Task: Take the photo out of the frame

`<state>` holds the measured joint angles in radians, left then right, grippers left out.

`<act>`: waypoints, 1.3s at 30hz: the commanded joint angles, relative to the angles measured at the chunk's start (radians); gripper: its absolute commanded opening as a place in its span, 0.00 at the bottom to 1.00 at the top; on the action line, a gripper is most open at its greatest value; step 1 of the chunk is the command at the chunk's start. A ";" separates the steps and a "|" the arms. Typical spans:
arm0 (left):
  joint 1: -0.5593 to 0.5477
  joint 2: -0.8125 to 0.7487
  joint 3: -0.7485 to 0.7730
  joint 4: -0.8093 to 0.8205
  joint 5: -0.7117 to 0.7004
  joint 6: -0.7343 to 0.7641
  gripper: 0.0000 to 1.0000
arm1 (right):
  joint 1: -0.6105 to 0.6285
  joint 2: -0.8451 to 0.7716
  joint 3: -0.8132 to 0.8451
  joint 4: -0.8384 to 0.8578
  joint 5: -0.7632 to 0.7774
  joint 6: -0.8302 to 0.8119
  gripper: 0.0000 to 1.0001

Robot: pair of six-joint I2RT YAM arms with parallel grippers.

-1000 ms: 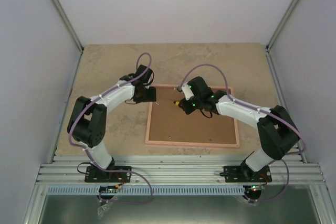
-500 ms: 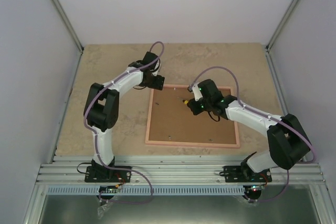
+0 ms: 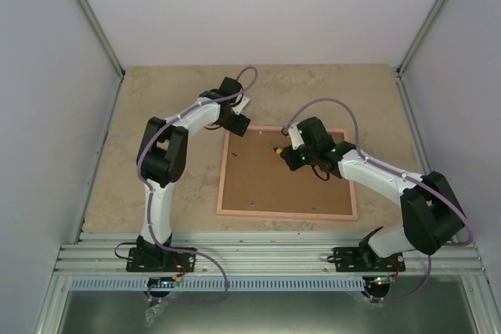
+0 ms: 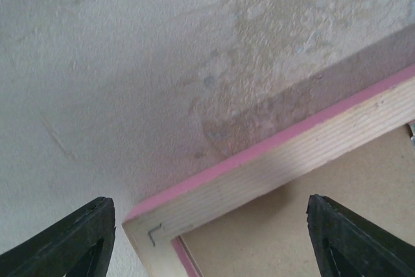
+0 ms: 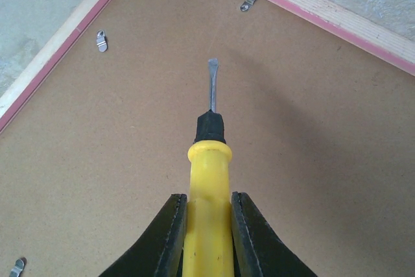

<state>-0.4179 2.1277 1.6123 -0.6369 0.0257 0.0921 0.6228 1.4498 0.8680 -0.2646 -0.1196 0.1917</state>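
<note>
The step in hand looks like freeing the backing: the frame (image 3: 282, 213) lies face down on the table (image 4: 130, 63), tan wood and pink edge around a brown backing board (image 5: 311, 160), so the photo cannot be seen and is presumably under that board. The right gripper (image 5: 209, 202) is clenched on the yellow handle of a screwdriver (image 5: 209, 225), whose flat blade points ahead of the fingers and hovers over bare board, touching no fastener as far as the right wrist view shows. Small metal tabs sit along the board's edge: one ahead and to the left of the blade (image 5: 101, 40), one ahead and slightly right near the far rail (image 5: 249, 1), and one down beside the left finger (image 5: 18, 265). These tabs are what stands in the way; the board will probably not lift until each is turned or bent clear. The next move calls for steering the blade to the nearest tab and getting under or against it without gouging the board. The left gripper (image 4: 209, 225) is released, its fingers (image 4: 84, 238) spread wide and holding nothing, hanging over the frame's corner with a staple (image 4: 154, 233) just below. It seems placed to steady the frame, which may slide when the blade pushes.
</note>
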 commanded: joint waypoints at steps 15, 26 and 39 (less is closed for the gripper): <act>-0.012 0.114 0.143 -0.046 0.118 0.154 0.82 | -0.017 -0.053 -0.010 -0.026 0.014 -0.012 0.00; -0.015 0.154 0.159 -0.056 0.125 0.171 0.80 | -0.017 -0.056 -0.008 -0.032 0.007 -0.008 0.00; -0.012 0.149 0.148 -0.076 0.036 0.119 0.61 | -0.016 -0.055 -0.003 -0.029 0.008 -0.011 0.00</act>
<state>-0.4347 2.2654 1.7767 -0.6853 0.1371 0.2348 0.6117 1.4151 0.8680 -0.2928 -0.1192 0.1837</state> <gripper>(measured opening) 0.641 0.169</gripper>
